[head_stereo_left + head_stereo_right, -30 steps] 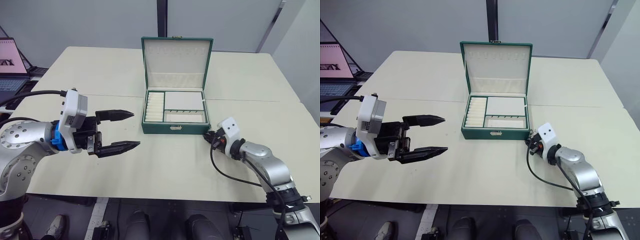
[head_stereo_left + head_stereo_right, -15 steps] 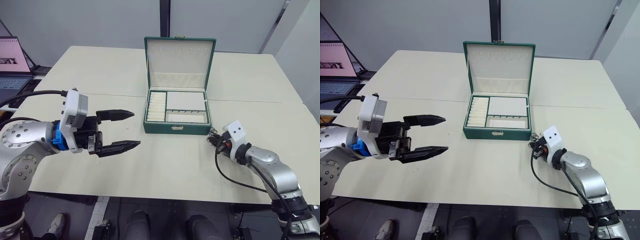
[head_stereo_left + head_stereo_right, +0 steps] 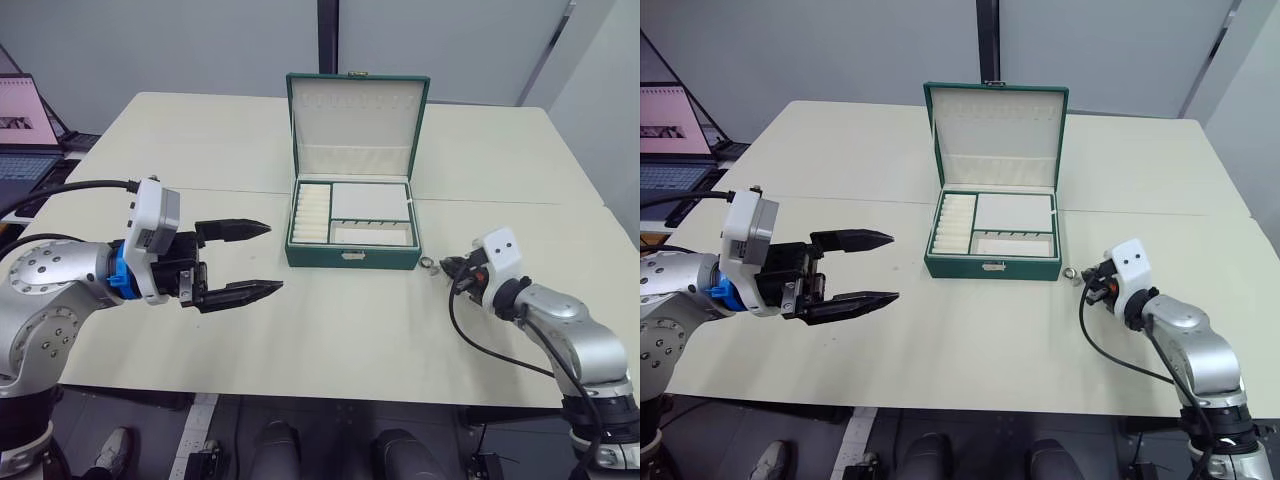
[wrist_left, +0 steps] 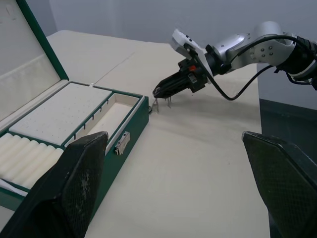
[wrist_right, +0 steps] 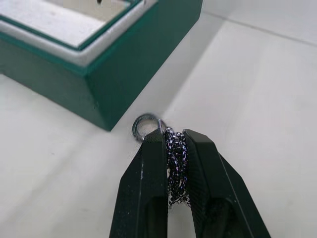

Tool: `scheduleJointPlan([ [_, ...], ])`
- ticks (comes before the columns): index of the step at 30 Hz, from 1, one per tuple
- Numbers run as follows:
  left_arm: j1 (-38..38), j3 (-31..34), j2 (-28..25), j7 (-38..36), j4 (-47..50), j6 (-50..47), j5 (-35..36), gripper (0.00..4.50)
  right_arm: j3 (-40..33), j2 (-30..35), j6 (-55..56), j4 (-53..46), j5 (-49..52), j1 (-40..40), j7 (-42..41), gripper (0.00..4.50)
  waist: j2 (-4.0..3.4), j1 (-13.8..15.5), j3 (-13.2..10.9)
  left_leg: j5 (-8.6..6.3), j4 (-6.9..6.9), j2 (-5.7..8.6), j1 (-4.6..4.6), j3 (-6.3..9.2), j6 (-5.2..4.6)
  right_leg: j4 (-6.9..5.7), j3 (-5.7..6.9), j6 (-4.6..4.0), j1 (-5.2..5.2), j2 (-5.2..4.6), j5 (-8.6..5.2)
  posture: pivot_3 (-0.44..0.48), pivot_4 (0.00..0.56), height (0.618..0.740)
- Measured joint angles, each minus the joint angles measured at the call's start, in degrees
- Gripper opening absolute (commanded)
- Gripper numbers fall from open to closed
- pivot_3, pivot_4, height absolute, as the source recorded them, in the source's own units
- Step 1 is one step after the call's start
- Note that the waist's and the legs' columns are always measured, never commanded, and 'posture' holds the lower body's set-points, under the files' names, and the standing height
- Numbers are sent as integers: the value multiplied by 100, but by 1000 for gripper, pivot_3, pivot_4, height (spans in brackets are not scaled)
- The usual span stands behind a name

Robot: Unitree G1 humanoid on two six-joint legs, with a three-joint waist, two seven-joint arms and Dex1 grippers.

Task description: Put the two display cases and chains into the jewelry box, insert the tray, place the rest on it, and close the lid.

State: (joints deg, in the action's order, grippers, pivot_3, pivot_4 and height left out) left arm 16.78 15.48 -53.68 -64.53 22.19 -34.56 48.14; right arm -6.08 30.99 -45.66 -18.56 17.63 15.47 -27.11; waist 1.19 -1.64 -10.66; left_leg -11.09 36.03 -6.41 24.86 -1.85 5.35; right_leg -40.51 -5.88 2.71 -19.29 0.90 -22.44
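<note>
Silver thin metal chain point(image 5: 177, 153) is clamped in the right gripper point(image 5: 173, 144), just off the dark green jewelry box point(image 3: 350, 256), at its 4 o'clock. Tray's already in, so it probably goes on top. Next: lift over the rim. Left gripper point(image 3: 245, 262) idles, fingers apart.

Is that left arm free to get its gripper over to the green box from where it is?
Probably yes. The left gripper hangs open above bare table, off to the left of the jewelry box, with nothing lying between them. The lid stands upright at the back, so the tray inside is open from above.
</note>
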Motion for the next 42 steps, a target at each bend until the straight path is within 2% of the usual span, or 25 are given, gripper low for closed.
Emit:
scheduleJointPlan([
  [17, 148, -156, 122, -140, -231, 104, -158, 4500, -738, 881, -894, -839, 657, 478, -119, 382, 0, -4, 0, 0, -1, 0, 0, -2, -1, 1, -2, 0, -1, 0, 0, 0, 150, 737],
  [26, 194, -157, 142, -223, -330, 138, -161, 4500, -826, 1191, -1123, -973, 939, 721, -221, 382, 0, -7, 0, -1, -1, 0, 0, -2, -1, 1, -3, 0, -1, 0, 0, 0, 150, 737],
  [36, 173, -16, 181, -218, -643, 139, -162, 4500, -205, 1172, -1278, -936, 1197, 1691, -351, 382, -1, -18, -1, -1, -1, -1, 1, -2, -1, 2, -2, 0, -4, -1, 0, 0, 150, 737],
  [42, -73, 269, 106, -223, -669, 144, -166, 4500, 540, 685, -1088, -457, 1112, 2310, -464, 382, -1, -48, -1, 0, -3, -4, 1, -2, -1, -2, -3, -1, -9, 1, 0, 0, 150, 737],
])
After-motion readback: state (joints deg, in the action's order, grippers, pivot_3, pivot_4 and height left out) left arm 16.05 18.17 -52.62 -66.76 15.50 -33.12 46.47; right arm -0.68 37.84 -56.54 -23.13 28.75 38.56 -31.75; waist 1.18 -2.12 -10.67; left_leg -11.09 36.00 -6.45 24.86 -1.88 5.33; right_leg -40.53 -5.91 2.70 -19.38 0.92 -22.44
